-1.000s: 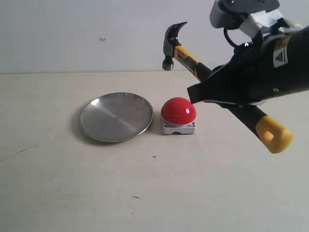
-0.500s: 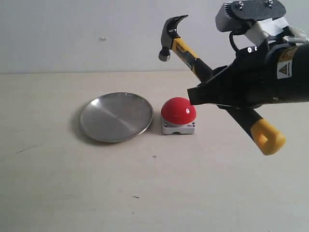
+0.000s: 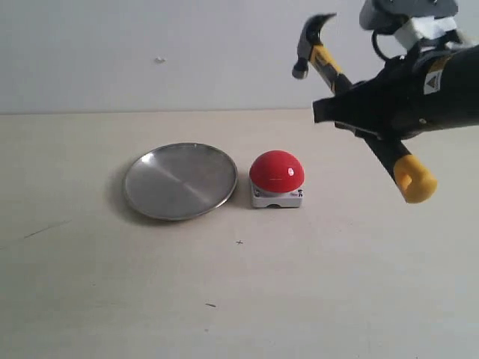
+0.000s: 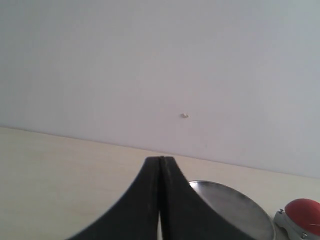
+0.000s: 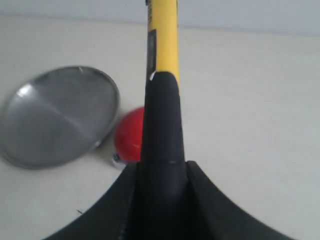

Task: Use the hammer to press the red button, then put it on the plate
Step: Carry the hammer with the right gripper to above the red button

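Nearest me, the pale worktop carries a few small dark marks. Farther in, the red button sits on its grey-white base just beside the plate, to the plate's right in my exterior view. Above and right of the button, my right end effector is clenched on the black handle of the hammer. The tool is held aloft on a slant, yellow end low, dark head high against the pale wall and well clear of the button. My left end effector shows only in its wrist view — fingers pressed together, grasping nothing, with plate and button beyond.
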Controlling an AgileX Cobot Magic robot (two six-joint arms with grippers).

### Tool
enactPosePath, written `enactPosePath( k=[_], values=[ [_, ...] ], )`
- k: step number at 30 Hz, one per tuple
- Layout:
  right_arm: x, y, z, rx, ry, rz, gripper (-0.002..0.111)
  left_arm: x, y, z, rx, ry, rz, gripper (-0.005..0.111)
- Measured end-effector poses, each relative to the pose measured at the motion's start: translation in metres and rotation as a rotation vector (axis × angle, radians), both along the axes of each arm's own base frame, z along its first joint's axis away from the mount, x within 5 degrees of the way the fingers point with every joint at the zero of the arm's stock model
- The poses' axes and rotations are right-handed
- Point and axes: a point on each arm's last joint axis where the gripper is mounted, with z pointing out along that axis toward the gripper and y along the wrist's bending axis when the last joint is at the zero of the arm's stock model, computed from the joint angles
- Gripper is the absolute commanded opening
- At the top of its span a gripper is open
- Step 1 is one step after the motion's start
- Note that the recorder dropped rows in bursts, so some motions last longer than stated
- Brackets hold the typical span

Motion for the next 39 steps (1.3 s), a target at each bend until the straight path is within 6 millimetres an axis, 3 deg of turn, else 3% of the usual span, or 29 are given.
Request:
enactPosePath(
  k=[4,7,12,19,22,25,34,39],
  values=[
    [0.011,-0.001,-0.036,-0.072,0.139,0.013,0.000,0.000,0.000,0.000,0.002,0.001,-0.004,0.000],
    [0.015,0.000,-0.051,-0.113,0.189,0.039,0.000,0.000,-0.001,0.000,0.004,0.001,-0.006,0.000],
    [0.013,-0.001,-0.043,-0.116,0.160,0.050,0.000,0.000,-0.001,0.000,0.004,0.001,-0.006,0.000],
    [-0.012,0.005,0.009,-0.082,-0.004,0.090,0.000,0.000,-0.001,0.000,0.004,0.001,-0.006,0.000],
    [-0.020,0.010,0.022,-0.068,-0.056,0.113,0.000,0.000,-0.001,0.000,0.005,0.001,-0.007,0.000],
    [-0.019,0.012,0.019,-0.067,-0.055,0.120,0.000,0.000,-0.001,0.000,0.005,0.001,-0.007,0.000],
    [-0.014,0.014,-0.031,-0.113,0.109,0.125,0.000,0.000,-0.001,0.000,0.007,0.001,-0.007,0.000],
    [-0.011,0.015,-0.029,-0.086,0.077,0.121,0.000,0.000,-0.001,0.000,0.007,0.001,-0.007,0.000]
  ],
)
